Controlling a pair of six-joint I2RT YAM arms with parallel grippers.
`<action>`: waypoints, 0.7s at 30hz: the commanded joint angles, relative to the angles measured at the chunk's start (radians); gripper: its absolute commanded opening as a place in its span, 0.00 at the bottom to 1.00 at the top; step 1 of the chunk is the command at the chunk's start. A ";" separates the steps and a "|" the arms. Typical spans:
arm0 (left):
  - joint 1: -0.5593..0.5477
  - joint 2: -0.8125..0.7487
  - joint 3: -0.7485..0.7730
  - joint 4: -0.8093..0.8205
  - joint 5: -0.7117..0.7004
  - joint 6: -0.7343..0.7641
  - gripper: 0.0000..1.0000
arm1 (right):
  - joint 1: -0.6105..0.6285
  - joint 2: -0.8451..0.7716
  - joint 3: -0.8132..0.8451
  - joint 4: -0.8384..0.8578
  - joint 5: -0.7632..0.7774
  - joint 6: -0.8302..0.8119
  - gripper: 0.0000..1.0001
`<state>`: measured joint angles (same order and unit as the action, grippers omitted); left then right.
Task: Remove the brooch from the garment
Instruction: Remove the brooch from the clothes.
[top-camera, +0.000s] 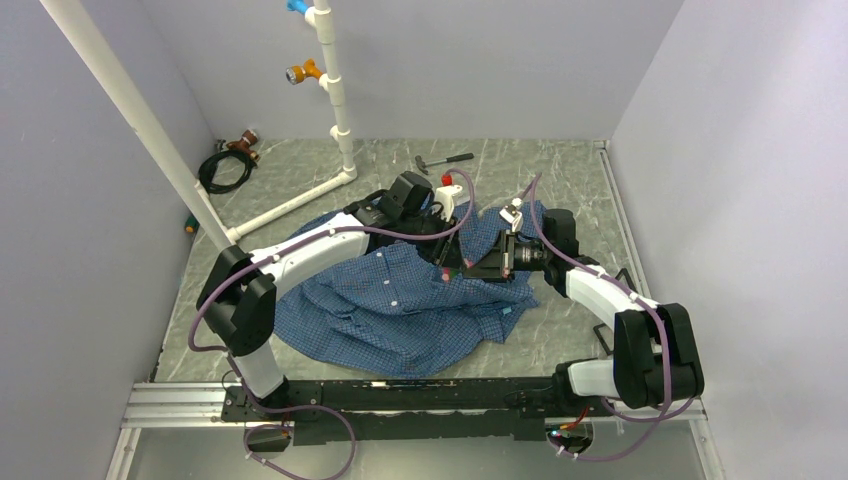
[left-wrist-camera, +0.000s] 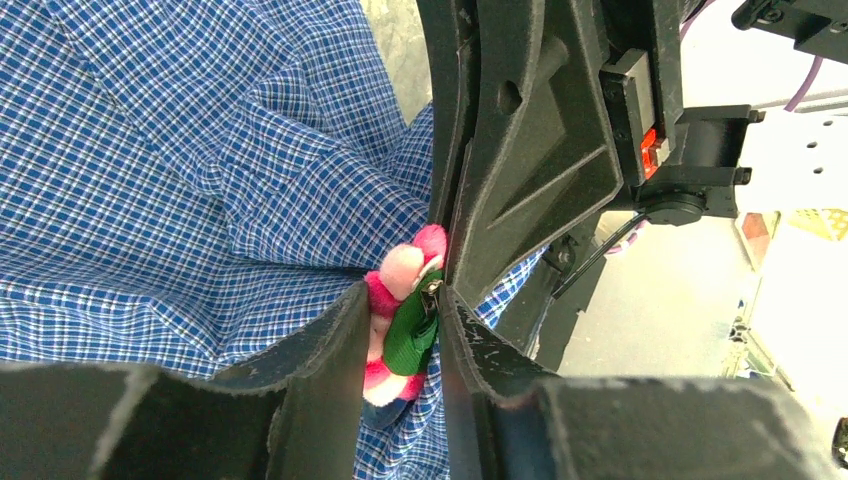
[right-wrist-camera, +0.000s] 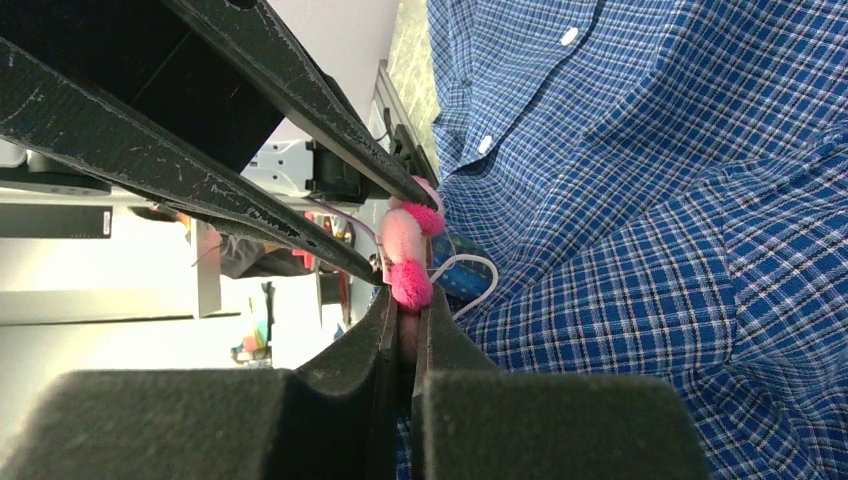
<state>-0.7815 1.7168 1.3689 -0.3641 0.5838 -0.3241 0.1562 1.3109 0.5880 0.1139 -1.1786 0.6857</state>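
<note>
The blue checked shirt (top-camera: 400, 310) lies crumpled on the table's middle. Both grippers meet over its upper right part. The pink brooch (top-camera: 447, 271) shows there as a small pink spot. In the left wrist view my left gripper (left-wrist-camera: 402, 300) is closing on the brooch (left-wrist-camera: 400, 330), its pink petals and green middle between the fingers, against the shirt (left-wrist-camera: 150, 180). In the right wrist view my right gripper (right-wrist-camera: 410, 298) is nearly closed, pinching the lower pink edge of the brooch (right-wrist-camera: 405, 250) beside the shirt (right-wrist-camera: 650, 250). My left fingers (right-wrist-camera: 300, 210) come in from the upper left.
A white pipe frame (top-camera: 335, 110) stands at the back left, with a black cable coil (top-camera: 225, 170) beside it. A small hammer (top-camera: 445, 160) lies at the back. Grey walls close in both sides. A metal rail (top-camera: 400, 400) runs along the near edge.
</note>
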 joint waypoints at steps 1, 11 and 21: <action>-0.026 -0.004 -0.003 -0.012 0.008 0.021 0.34 | -0.007 -0.006 0.010 0.070 -0.006 0.024 0.00; -0.030 0.000 0.009 -0.044 -0.023 0.043 0.20 | -0.013 -0.012 0.006 0.087 -0.016 0.034 0.00; -0.007 -0.057 -0.015 -0.024 -0.014 0.014 0.22 | -0.030 -0.016 0.027 -0.022 0.026 -0.062 0.00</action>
<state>-0.7906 1.7161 1.3678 -0.3607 0.5571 -0.2996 0.1417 1.3109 0.5774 0.0998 -1.1786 0.6754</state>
